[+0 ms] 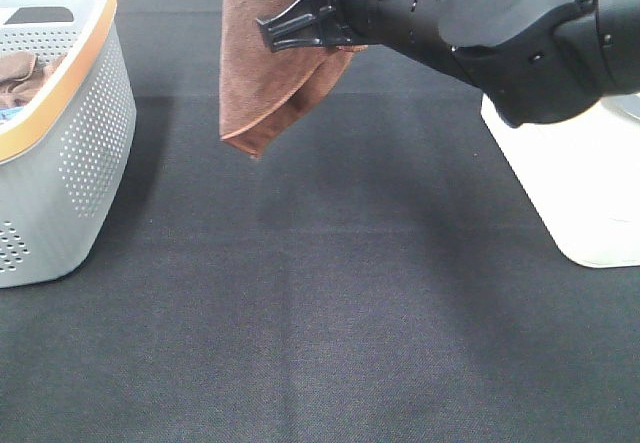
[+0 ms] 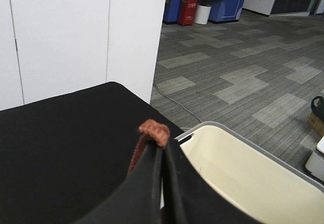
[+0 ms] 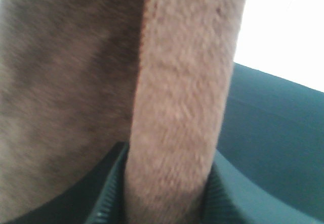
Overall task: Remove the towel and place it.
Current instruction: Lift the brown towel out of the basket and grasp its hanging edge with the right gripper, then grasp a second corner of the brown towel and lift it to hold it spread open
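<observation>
Open passage is left across the middle and front of the black fabric-covered tabletop point(image 1: 330, 313). The left side is taken up by a grey perforated plastic basket with an orange rim point(image 1: 75, 153), the right by a white smooth-sided open bin. The rear is barred by a hanging rust-brown microfibre towel point(image 1: 262, 73) and a black robot arm point(image 1: 500, 33).

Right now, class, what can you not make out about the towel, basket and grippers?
Towel top: exterior high view, cut by the frame edge.
Basket contents: exterior high view, mostly behind its rim and off-frame.
Right gripper: right wrist view, blurred close-up; whether it grips the towel is unclear.
</observation>
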Controlling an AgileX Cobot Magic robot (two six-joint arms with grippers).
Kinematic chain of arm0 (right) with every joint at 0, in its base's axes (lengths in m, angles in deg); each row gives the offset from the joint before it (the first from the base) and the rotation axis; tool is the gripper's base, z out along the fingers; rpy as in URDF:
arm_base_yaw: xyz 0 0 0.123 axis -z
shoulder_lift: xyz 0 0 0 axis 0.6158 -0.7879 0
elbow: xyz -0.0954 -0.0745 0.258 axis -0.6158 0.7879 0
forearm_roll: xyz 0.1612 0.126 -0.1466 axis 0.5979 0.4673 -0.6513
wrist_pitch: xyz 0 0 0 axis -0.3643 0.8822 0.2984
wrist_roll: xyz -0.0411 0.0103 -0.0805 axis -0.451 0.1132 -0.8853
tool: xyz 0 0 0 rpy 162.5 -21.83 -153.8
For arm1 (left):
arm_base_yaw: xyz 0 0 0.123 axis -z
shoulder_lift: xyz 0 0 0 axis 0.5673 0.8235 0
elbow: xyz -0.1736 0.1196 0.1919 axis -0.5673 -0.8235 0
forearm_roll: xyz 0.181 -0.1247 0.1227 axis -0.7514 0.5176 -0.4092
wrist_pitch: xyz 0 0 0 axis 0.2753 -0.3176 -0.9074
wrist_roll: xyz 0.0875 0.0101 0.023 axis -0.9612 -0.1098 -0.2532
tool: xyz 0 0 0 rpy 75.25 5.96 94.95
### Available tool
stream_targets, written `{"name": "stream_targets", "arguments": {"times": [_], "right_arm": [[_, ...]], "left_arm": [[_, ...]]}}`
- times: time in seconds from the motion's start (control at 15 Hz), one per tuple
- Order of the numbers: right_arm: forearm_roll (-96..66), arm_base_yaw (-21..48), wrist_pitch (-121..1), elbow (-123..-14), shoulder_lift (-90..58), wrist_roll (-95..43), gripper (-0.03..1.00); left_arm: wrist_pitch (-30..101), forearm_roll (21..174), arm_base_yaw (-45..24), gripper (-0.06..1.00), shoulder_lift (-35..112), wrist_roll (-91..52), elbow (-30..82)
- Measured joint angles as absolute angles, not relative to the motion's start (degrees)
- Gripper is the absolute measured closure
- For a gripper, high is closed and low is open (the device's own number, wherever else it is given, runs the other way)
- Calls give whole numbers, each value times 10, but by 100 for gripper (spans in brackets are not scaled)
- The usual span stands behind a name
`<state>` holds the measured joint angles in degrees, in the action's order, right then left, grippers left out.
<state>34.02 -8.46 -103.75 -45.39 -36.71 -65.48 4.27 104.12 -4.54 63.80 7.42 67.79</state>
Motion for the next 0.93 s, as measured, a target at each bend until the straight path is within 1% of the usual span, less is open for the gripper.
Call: {"name": "stream_targets", "arguments": {"times": [0.33,0.67,0.8,0.87,0.93], "right_arm": [[456,-85,-1078,-454,-367,-775,58],[474,-85,-1088,-454,-367,-799,58],[475,-85,-1101,-454,-367,-802,64],[475,-85,-1102,-454,-367,-807,71],[475,-85,-1102,-454,-367,-814,75]], "left_arm": [[33,1010,-45,94,638,74,678],[31,998,-45,94,638,74,678],[31,992,-45,94,638,74,678],[31,980,-45,94,638,74,678],[30,972,-45,94,638,74,678]]}}
